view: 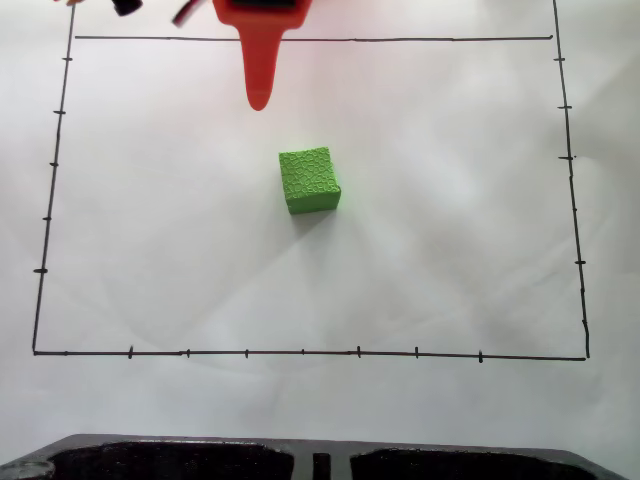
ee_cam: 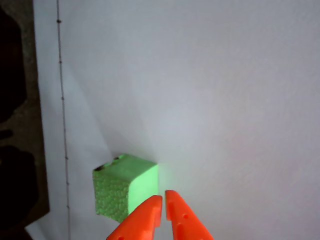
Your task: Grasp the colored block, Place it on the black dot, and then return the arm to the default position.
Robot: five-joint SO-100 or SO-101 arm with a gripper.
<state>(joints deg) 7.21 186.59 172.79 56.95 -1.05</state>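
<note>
Within the drawn black border [view: 55, 150] on the white paper [view: 450, 250], the colored block [view: 309, 180] is seen resting free, near the middle. It is judged light, stiff and rough-skinned, best pinched across two opposite flat sides. No long axis is shown; its edges are turned slightly off the border. Above it, the end effector [ee_cam: 163, 200] is held nearly closed, gripping nothing.

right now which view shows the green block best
The fixed view: the green block sits whole and sharp inside the drawn border, crackled top visible. In the wrist view the green block is glary, its lower corner covered by the orange gripper.
</note>
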